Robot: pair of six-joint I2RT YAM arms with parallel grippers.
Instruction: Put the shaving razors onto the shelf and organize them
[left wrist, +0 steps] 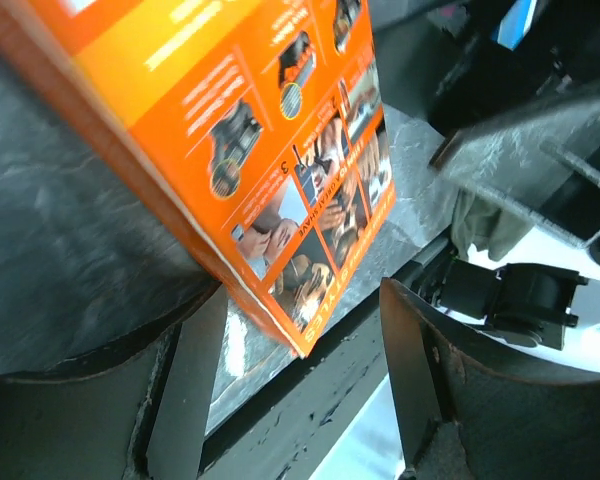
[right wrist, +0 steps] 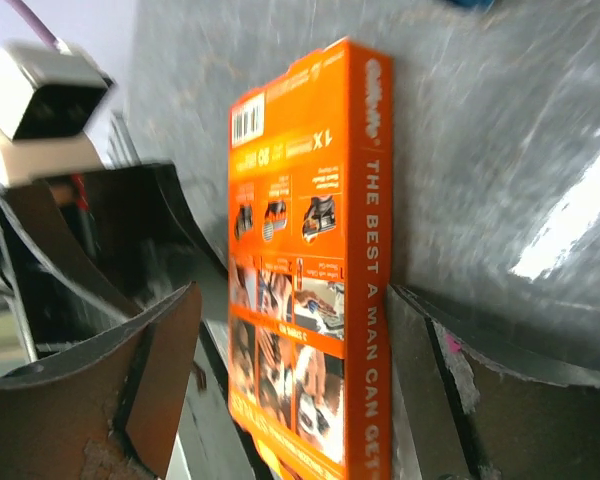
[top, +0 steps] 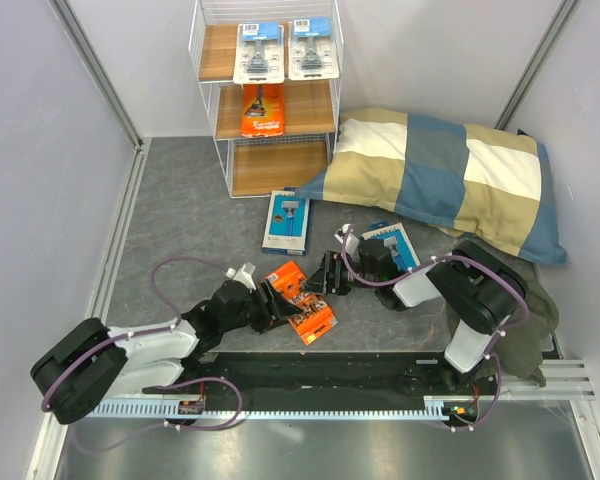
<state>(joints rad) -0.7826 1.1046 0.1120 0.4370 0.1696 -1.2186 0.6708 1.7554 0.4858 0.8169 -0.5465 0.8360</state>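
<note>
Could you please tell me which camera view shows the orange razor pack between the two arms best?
The right wrist view: the orange razor pack stands mid-frame, with its barcode, picture panels and slogan edge readable. The top external view shows it small, from above. The left wrist view shows a large part of it, tilted and cropped.

The left hand (top: 271, 303) was black, and just behind it sat a small white camera block (top: 242, 275). Further back came a black forearm (top: 220, 308), then the left white link (top: 152, 350) and a round black shoulder joint (top: 73, 368). The left purple cable (top: 175, 268) made a thin loop beside this arm.

The right hand (top: 332, 272) was black too. Behind it were the right white link (top: 417, 288), a big black elbow joint (top: 485, 290) and the right purple cable (top: 380, 284).

Seen close, the left fingers (left wrist: 185, 390) were dark with flat grey inner faces. The right fingers (right wrist: 165, 350) had worn, brownish edges, and one carried a small pink mark (right wrist: 450, 346).
</note>
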